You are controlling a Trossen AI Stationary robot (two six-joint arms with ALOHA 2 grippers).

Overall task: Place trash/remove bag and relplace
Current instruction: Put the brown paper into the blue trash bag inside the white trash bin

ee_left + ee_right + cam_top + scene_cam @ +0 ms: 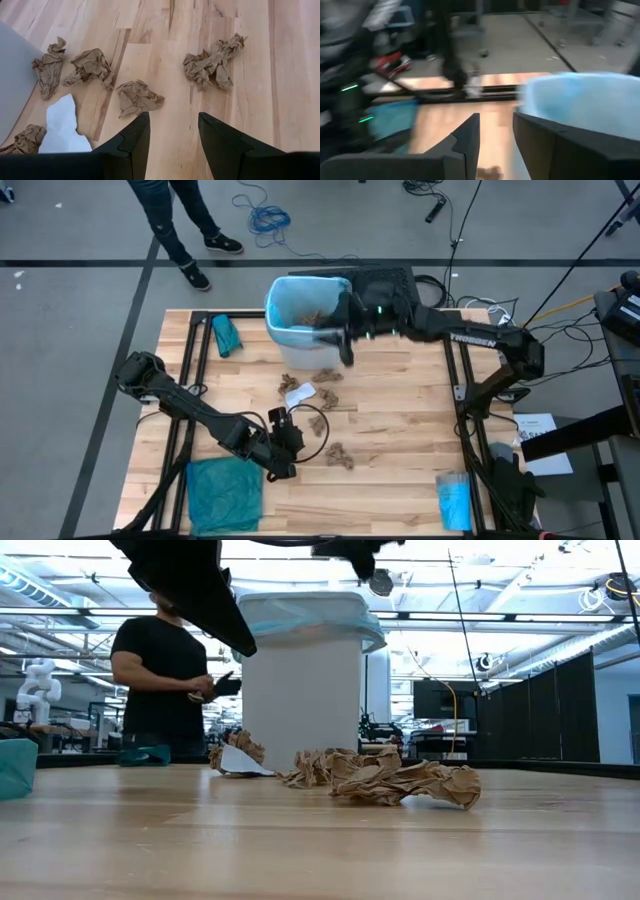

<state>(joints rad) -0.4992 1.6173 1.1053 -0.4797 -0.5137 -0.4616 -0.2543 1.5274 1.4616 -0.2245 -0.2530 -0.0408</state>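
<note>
The wooden desk [400,460] holds a white bin [305,315], brown paper scraps [338,456] near it, and green bags [224,490] farther away.

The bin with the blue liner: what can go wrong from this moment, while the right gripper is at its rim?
1. The right gripper hangs at the rim of the bin, jaws parted and empty in the wrist view. Pulling away, it may snag the liner.
2. Several paper scraps lie close together before the open left gripper. A grasp may push neighbours away.
3. A white scrap beside them could be missed.
</note>
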